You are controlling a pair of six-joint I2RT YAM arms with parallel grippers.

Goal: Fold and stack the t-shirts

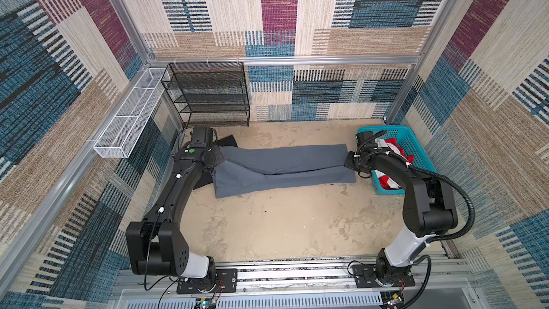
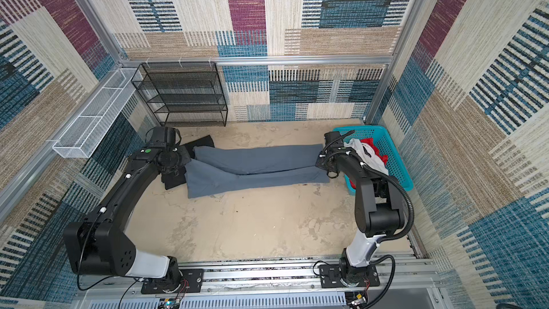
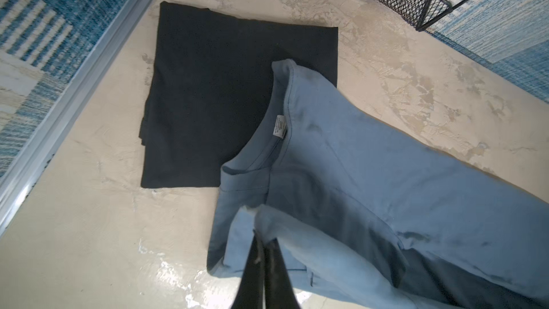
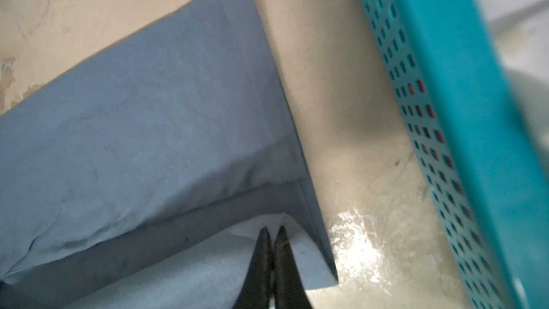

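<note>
Both arms' jaws pinch the slate blue-grey t-shirt: left jaws near the collar, right jaws seemingly at the hem. Light, limp cloth sags; hold doubled edges, kept taut.

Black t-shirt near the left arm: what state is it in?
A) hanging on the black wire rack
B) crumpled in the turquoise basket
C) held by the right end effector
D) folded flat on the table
D: in the left wrist view the black t-shirt lies as a flat folded rectangle on the table, one corner covered by the blue-grey t-shirt.
</note>
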